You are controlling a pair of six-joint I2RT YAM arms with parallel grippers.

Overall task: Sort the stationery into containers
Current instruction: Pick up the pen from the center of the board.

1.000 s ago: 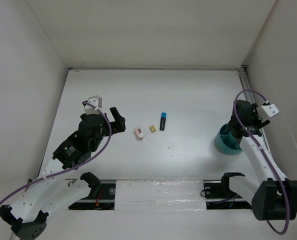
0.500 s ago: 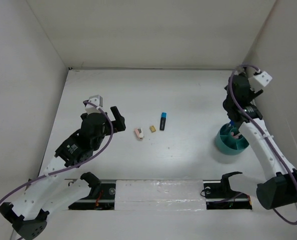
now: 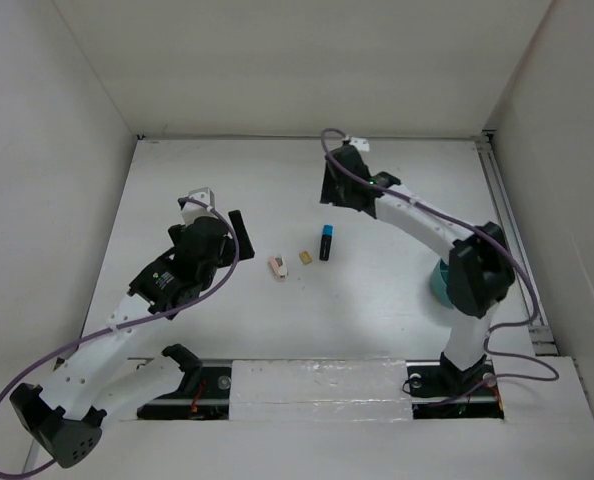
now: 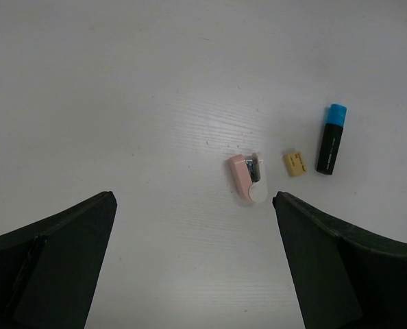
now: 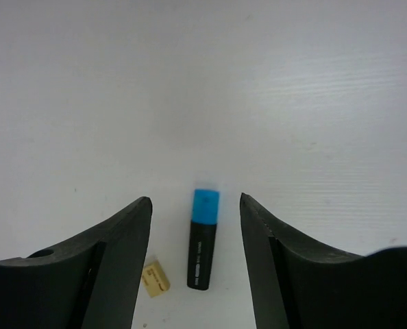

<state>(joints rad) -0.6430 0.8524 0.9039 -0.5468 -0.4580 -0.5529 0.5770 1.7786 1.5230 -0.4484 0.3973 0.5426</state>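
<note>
The right end effector (image 3: 334, 198), fingers spread and empty, hangs just twelve o'clock of the short blue-capped black plastic highlighter (image 5: 202, 236) lying mid-desk. The highlighter is likely light, stiff and slick, so pinch across the barrel's middle. The round teal cup (image 3: 438, 286) sits at its four o'clock.

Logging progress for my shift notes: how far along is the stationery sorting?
Done: unclear, the inside of the teal cup is hidden. In hand: nothing; the open right pincer hovers over the blue-black highlighter. Remaining: highlighter, tan eraser, pink stapler, all on the table.

arms (image 3: 417, 215): white links, black joints | cables (image 3: 236, 248): purple (looped) | jaws: black
</note>
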